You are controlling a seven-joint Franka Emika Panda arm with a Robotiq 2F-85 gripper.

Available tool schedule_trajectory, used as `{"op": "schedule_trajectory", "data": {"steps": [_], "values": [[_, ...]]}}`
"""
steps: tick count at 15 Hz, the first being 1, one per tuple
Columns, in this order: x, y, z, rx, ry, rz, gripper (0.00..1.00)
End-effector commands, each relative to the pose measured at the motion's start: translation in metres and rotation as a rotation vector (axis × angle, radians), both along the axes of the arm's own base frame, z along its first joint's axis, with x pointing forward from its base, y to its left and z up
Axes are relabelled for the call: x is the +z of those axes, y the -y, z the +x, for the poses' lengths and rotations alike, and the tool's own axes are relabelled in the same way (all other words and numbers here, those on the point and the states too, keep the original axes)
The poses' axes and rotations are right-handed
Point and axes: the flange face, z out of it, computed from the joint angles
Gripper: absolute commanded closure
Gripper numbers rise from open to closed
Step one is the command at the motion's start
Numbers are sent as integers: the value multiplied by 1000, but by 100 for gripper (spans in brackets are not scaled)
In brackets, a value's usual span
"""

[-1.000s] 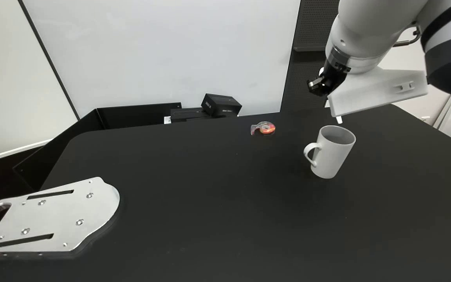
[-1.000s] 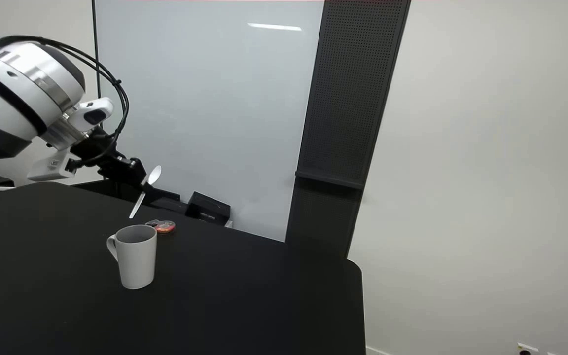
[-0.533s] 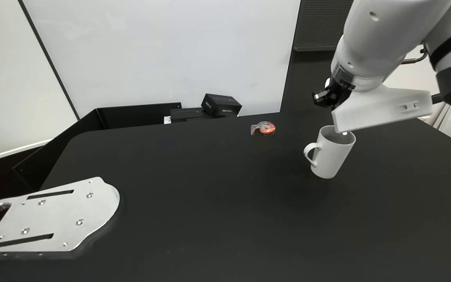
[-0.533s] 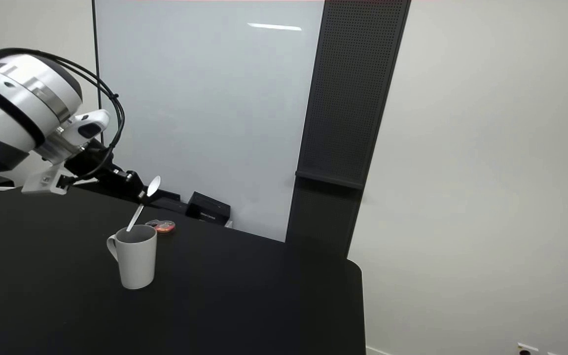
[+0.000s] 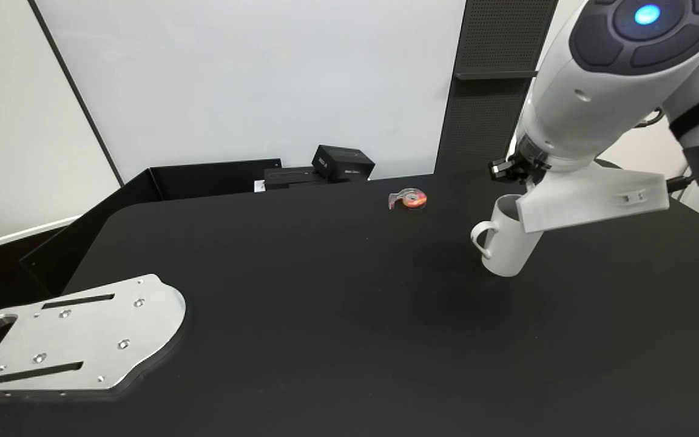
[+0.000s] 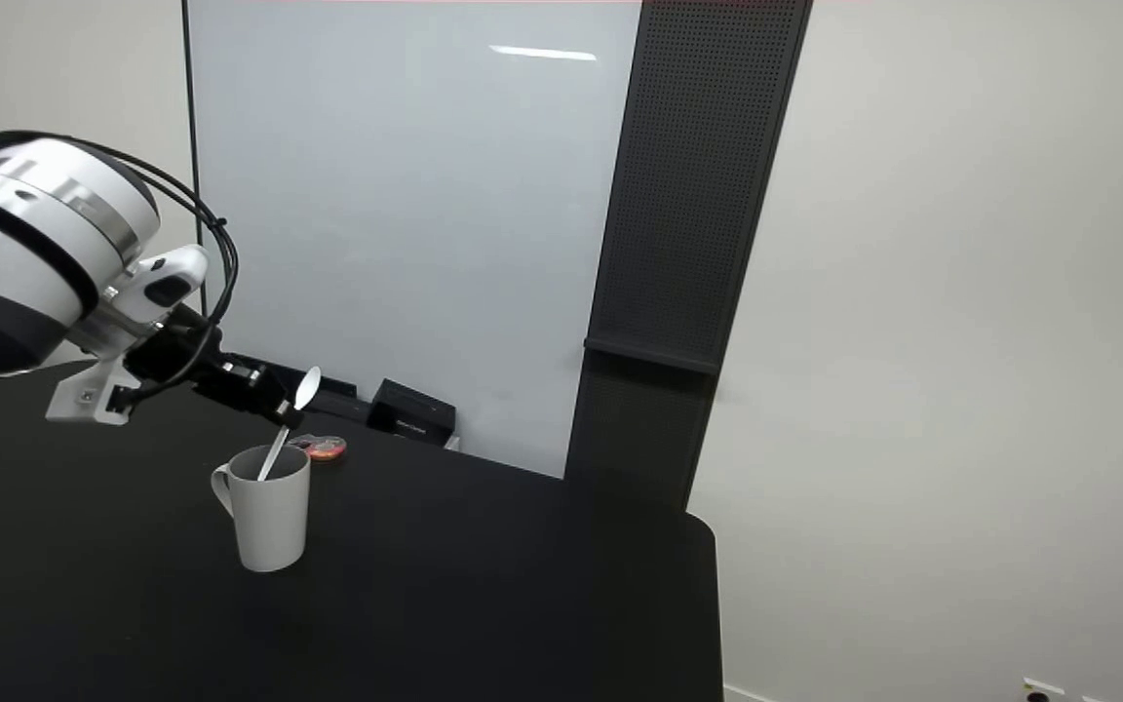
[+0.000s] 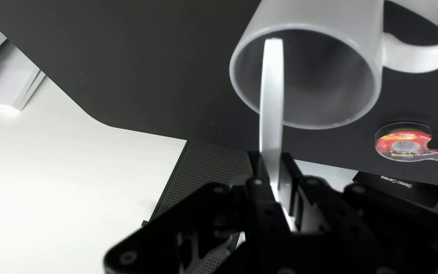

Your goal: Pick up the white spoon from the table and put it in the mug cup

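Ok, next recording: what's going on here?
A robot arm holds a white spoon at the mouth of a white mug, which stands on a black table. The jaws are shut on the spoon's handle, just below the bowl, bowl end up. The handle's free end appears to dip into the opening, though how deep is hard to tell. It is not yet released. A tape dispenser lies apart from the mug.
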Motion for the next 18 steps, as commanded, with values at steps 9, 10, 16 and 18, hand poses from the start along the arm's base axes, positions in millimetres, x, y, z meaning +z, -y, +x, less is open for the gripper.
{"op": "schedule_trajectory", "data": {"steps": [9, 10, 16, 18], "values": [[-30, -8, -10, -41, -1, -53, 41], [-27, -9, -9, -45, -6, -51, 34], [1, -27, -6, -18, -11, -76, 0], [16, -35, -12, 36, -86, -52, 0]]}}
